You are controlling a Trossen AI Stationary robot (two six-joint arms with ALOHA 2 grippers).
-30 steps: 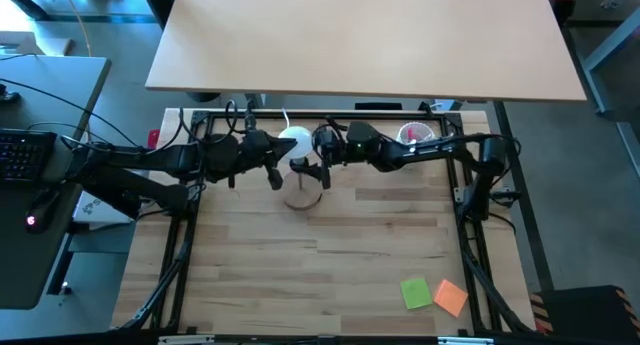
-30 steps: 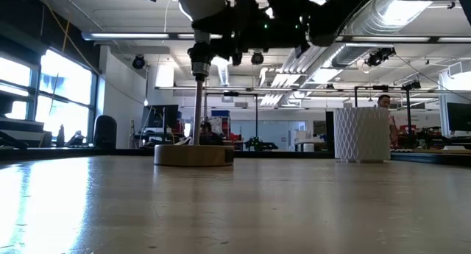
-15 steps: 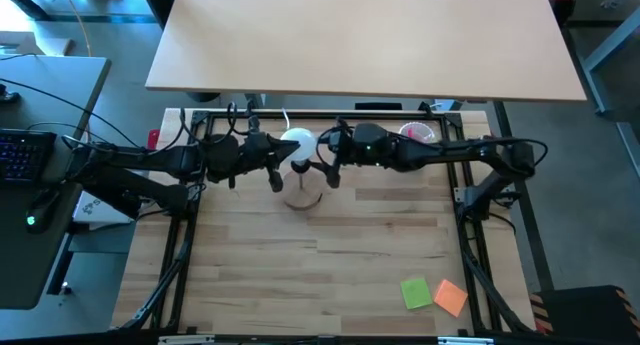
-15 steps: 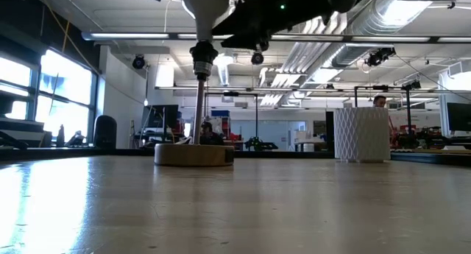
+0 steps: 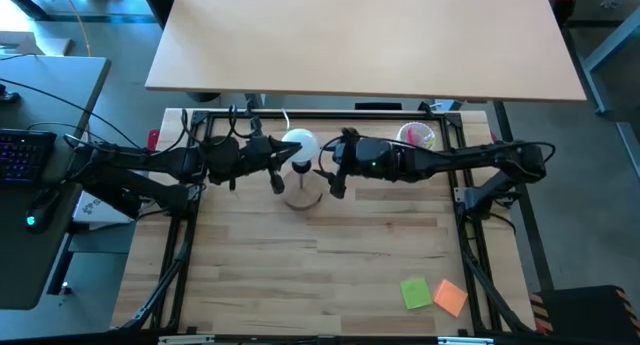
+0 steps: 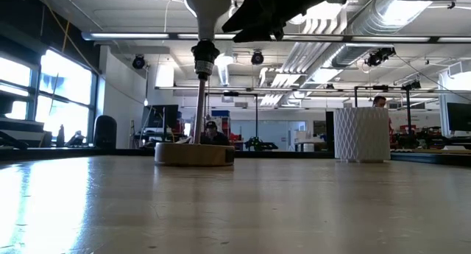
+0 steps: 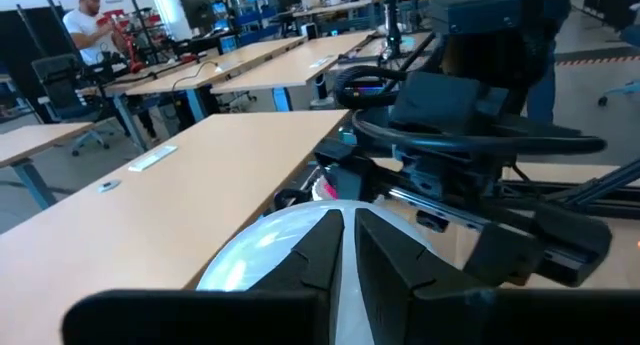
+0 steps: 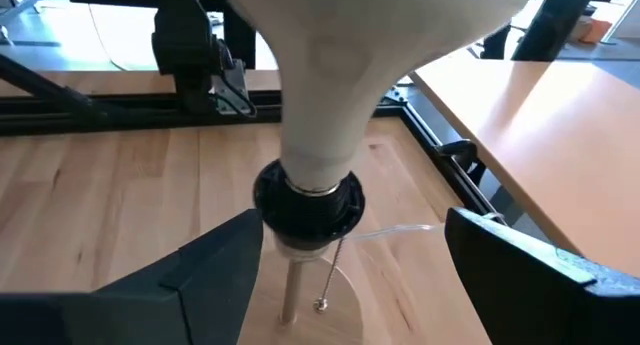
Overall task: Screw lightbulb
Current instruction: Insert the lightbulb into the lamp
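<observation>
The white lightbulb (image 5: 298, 145) stands upright with its narrow end in the black socket (image 8: 308, 210) of a lamp. The lamp has a thin stem on a round wooden base (image 6: 194, 153) at the table's far middle. My left gripper (image 7: 347, 220) is shut and comes level from the table's left, its tips at the bulb's globe (image 7: 260, 255). My right gripper (image 8: 352, 225) is open on the bulb's right. Its fingers (image 8: 200, 275) stand on either side of the socket, a short way back, touching nothing. My left gripper's shut fingertips (image 7: 330, 235) lie right at the top of the bulb's globe, coming level from the table's left. Whether they touch it I cannot tell. The bulb stands upright in the socket.
A ribbed white cup (image 5: 418, 135) with pink items stands at the far right. A green sticky note (image 5: 416, 292) and an orange one (image 5: 451, 297) lie near the front right. The black frame rail (image 5: 330, 113) runs along the far edge.
My right gripper has drawn back from the socket toward the table's right, risen a little and tipped closer to level, staying open. The bulb stays upright in the socket.
</observation>
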